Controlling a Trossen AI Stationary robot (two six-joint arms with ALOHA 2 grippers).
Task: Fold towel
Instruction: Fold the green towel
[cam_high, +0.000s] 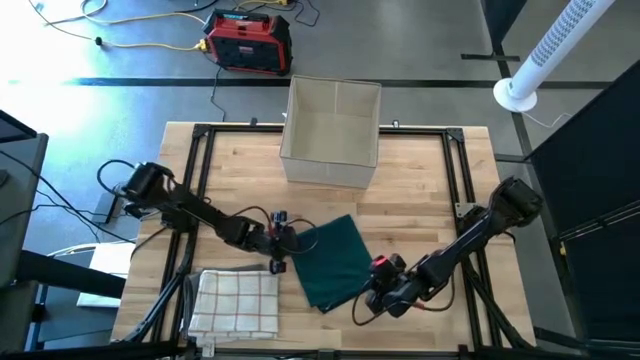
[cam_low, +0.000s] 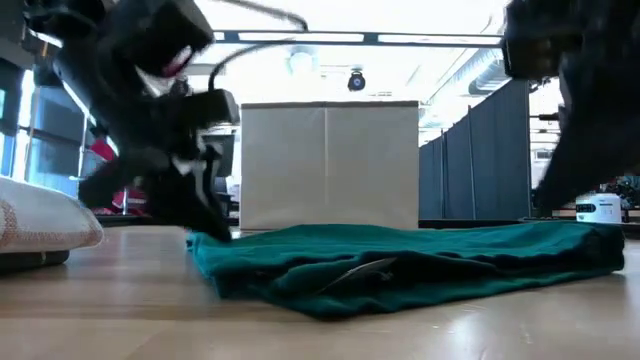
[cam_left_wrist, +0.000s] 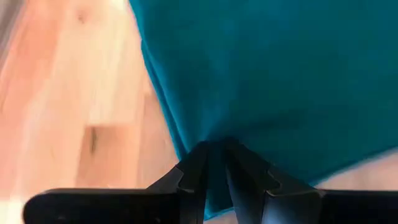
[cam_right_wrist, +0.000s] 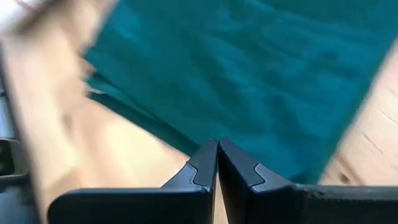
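Observation:
A dark green towel (cam_high: 335, 262) lies on the wooden table (cam_high: 420, 200), folded over on itself; in the low view it (cam_low: 400, 255) rests flat on the wood. My left gripper (cam_high: 286, 244) is at the towel's left edge, part open around the cloth (cam_left_wrist: 214, 149). My right gripper (cam_high: 364, 292) is by the towel's near right edge, its fingers shut (cam_right_wrist: 217, 146) with the green cloth just beyond their tips. In the low view the left gripper (cam_low: 208, 222) reaches down to the towel's left end. My left gripper has the towel's left edge (cam_left_wrist: 214, 132) between its two fingers, with green cloth showing in the narrow gap. The fingers (cam_left_wrist: 193, 168) slant down from the table's left. How many layers are between them cannot be told. The towel stays lying on the table. My right gripper is shut at the towel's near right edge (cam_right_wrist: 261, 155); whether it touches the cloth, I cannot tell.
A folded white checked towel (cam_high: 237, 302) lies near the front left corner, seen in the low view as a pale bundle (cam_low: 40, 225). A beige fabric box (cam_high: 332, 132) stands at the table's far edge, behind the green towel. Bare wood lies to the right.

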